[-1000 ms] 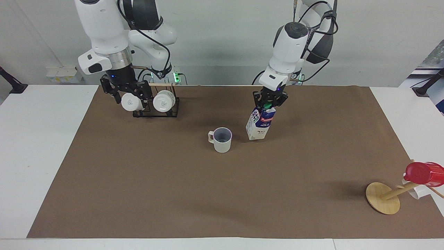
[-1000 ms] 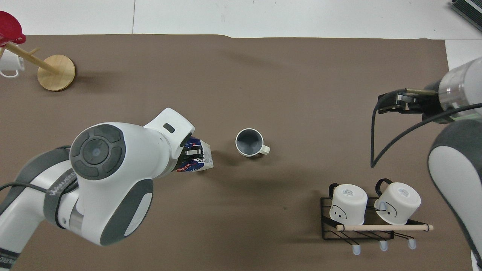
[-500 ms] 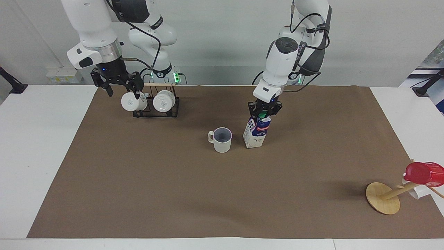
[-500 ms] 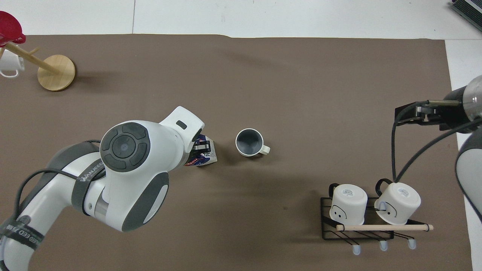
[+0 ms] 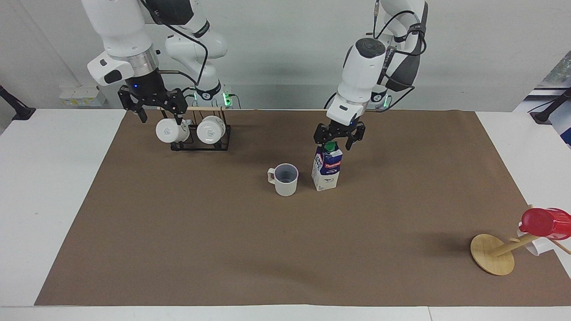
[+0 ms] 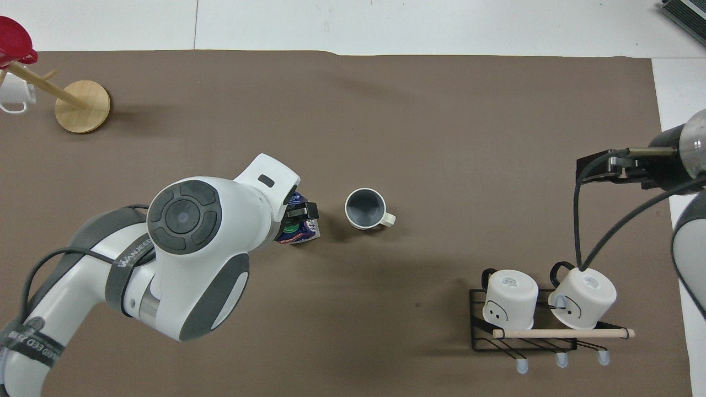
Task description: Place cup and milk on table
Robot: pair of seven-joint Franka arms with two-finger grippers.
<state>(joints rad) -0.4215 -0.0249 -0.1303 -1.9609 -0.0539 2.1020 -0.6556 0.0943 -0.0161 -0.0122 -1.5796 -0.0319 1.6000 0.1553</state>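
The beige-white cup (image 5: 285, 179) stands upright on the brown sheet of the table (image 5: 223, 249); in the overhead view the cup (image 6: 365, 209) shows its grey-blue inside. The milk (image 5: 327, 170) stands upright on the sheet beside the cup, toward the left arm's end, green cap up. My left gripper (image 5: 333, 144) is open, with a finger on each side of the carton's top and apart from it. In the overhead view the left arm covers most of the milk (image 6: 302, 236). My right gripper (image 5: 159, 115) is open and empty above the rack of mugs.
A black wire rack (image 5: 221, 141) with two white mugs lying on it stands near the robots at the right arm's end. A wooden mug tree (image 5: 492, 254) stands at the left arm's end, farther from the robots, and carries a red cup (image 5: 545, 222).
The left gripper brought the tilted milk to the cup's side, stood it upright on the sheet, opened and let it go. The right gripper rose and drew back over the rack.
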